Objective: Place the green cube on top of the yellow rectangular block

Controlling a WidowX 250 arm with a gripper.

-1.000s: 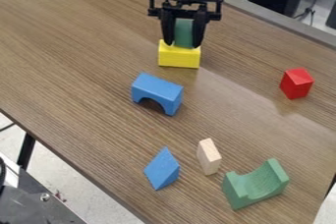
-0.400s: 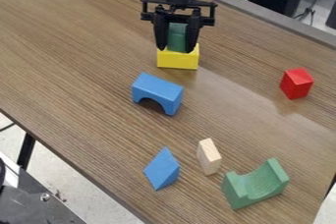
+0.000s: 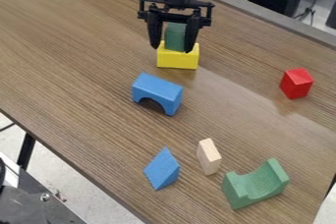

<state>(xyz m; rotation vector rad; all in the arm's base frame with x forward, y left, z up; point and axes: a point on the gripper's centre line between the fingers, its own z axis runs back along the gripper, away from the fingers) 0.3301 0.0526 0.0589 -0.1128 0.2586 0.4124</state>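
The end effector (image 3: 172, 49) has opened wider around the small green block (image 3: 175, 37).

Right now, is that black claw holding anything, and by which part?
Nothing looks held: the gripper is open around the green block, which rests on the yellow block.

The green block (image 3: 175, 37) is small, plain and solid-coloured, taller than it is wide. It stands upright at the middle of the yellow block's (image 3: 177, 60) top, its lower end meeting it. The yellow block is bright, wider than it is tall, and lies level on the wood-grained surface (image 3: 78, 46), toward the far edge, one long side facing the camera.
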